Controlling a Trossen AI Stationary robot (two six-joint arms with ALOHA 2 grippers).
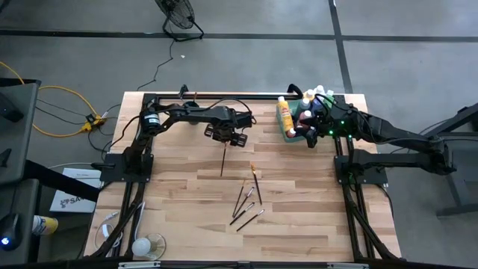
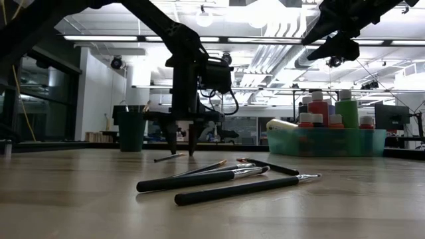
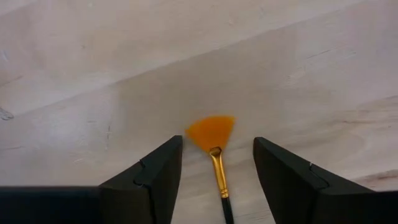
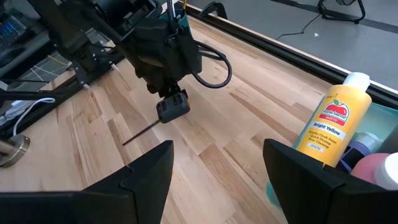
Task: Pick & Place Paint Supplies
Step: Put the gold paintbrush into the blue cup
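High view: left gripper (image 1: 226, 137) hovers at upper centre above the thin dark-handled orange fan paintbrush (image 1: 223, 161), whose long axis runs down-frame; right gripper (image 1: 312, 136) waits farther off, upper right. Left wrist view: jaws part-open, empty, with the brush ferrule centred between the fingers (image 3: 149, 180). Right wrist view: jaws open, empty.

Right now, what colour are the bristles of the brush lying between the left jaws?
Orange, fanned out above a gold ferrule on the paintbrush; the left wrist view shows it best.

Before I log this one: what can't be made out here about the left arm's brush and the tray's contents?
- Fan brush: handle cut off by the left wrist view's edge; whether the open left gripper touches it is unclear.
- Green tray: in the high view the right gripper covers the bottles; count unreadable.
- Dark cup: contents too small, low view.
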